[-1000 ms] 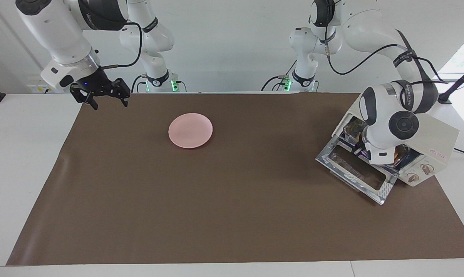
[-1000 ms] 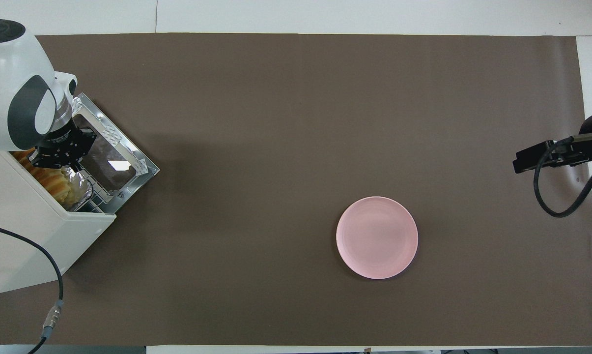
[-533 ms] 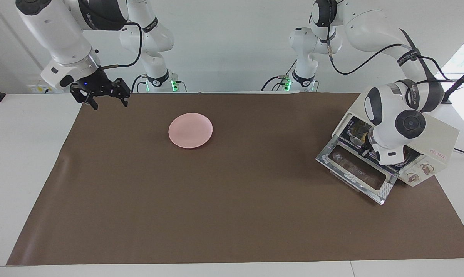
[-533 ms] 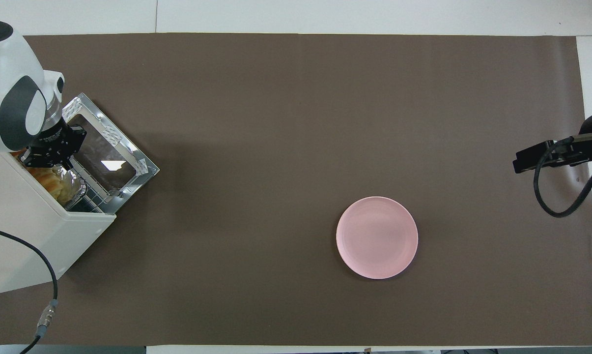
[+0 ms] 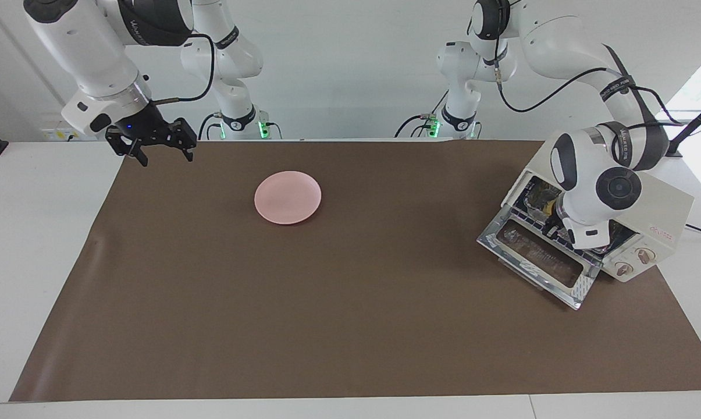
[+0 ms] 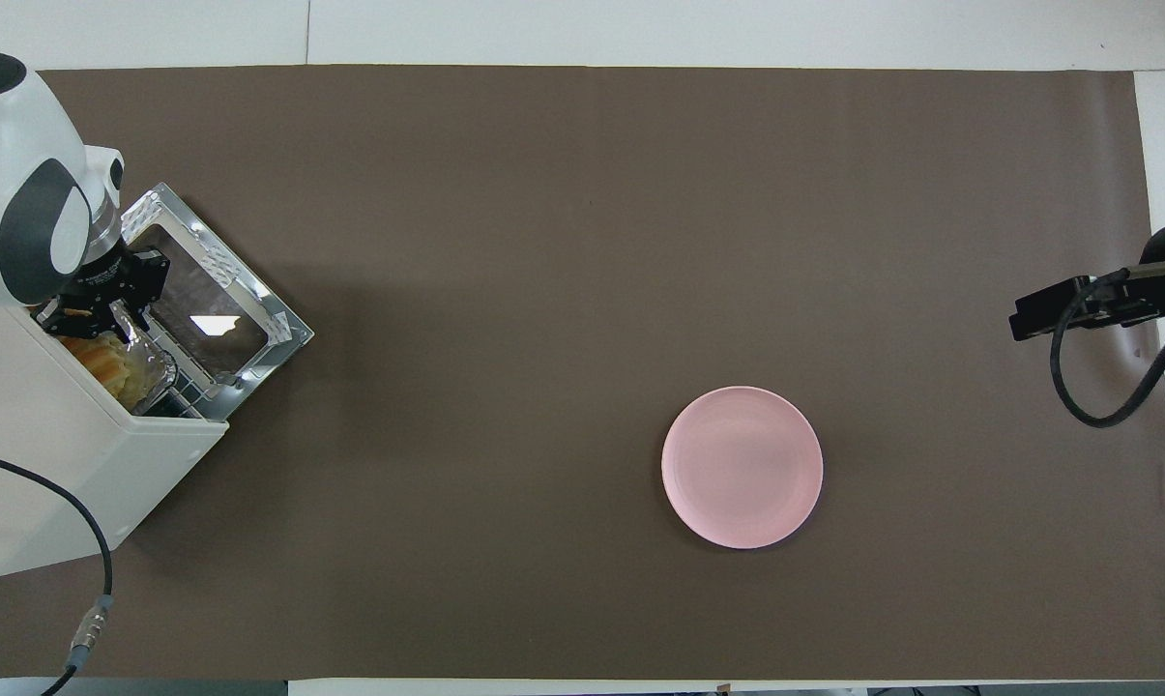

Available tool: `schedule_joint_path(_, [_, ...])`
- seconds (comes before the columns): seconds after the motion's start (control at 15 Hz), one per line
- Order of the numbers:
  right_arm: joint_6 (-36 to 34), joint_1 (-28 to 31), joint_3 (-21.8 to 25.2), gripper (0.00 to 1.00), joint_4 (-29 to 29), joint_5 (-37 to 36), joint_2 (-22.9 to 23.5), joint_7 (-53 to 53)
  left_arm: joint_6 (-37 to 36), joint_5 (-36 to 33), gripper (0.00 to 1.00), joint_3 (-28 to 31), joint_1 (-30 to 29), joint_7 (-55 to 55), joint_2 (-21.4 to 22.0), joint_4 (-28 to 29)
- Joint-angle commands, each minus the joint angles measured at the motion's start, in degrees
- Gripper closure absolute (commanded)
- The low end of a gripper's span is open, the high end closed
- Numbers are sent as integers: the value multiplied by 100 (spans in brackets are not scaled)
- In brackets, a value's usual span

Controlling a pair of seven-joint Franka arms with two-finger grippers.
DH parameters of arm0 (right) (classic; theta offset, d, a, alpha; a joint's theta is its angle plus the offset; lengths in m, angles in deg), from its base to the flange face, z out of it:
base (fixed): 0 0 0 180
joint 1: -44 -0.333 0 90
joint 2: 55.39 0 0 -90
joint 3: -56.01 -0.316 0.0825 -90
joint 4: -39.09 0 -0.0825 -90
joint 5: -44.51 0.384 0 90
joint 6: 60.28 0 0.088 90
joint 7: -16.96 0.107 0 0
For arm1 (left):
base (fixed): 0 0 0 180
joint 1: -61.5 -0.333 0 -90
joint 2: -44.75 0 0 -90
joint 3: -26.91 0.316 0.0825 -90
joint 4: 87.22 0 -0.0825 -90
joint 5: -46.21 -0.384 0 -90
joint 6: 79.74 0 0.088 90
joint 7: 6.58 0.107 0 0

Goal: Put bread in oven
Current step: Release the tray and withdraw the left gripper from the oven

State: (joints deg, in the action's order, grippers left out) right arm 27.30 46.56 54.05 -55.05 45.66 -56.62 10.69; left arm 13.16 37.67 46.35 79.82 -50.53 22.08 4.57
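The cream-white oven [image 6: 60, 464] stands at the left arm's end of the table, its glass door [image 6: 217, 311] dropped open. The golden bread [image 6: 106, 360] lies in a crinkled foil tray [image 6: 155, 371] on the rack just inside the oven's mouth. My left gripper [image 6: 94, 311] is at the oven's mouth, right above the tray's end. In the facing view the left wrist hides most of the oven's [image 5: 661, 224] opening above the door [image 5: 539, 256]. My right gripper [image 5: 163, 154] is open and empty, and it waits above the mat's edge at the right arm's end.
An empty pink plate [image 6: 742, 467] sits on the brown mat [image 6: 582, 242], toward the right arm's end; it also shows in the facing view [image 5: 287, 196]. The right gripper [image 6: 1056, 311] hangs over the mat's edge. A black cable [image 6: 89, 541] runs beside the oven.
My left gripper has moved in toward the oven's mouth, and the foil tray with the bread has slid deeper inside. The right arm has not moved.
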Motion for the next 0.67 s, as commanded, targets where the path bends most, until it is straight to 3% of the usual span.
schedule_joint_path(0.0, [-75, 69, -33, 0, -60, 96, -97, -146, 202, -166, 0, -2, 14, 35, 201, 251])
schedule_joint_path(0.6, [-75, 69, -33, 0, -60, 96, -97, -146, 650, -157, 0, -2, 5, 1238, 201, -100])
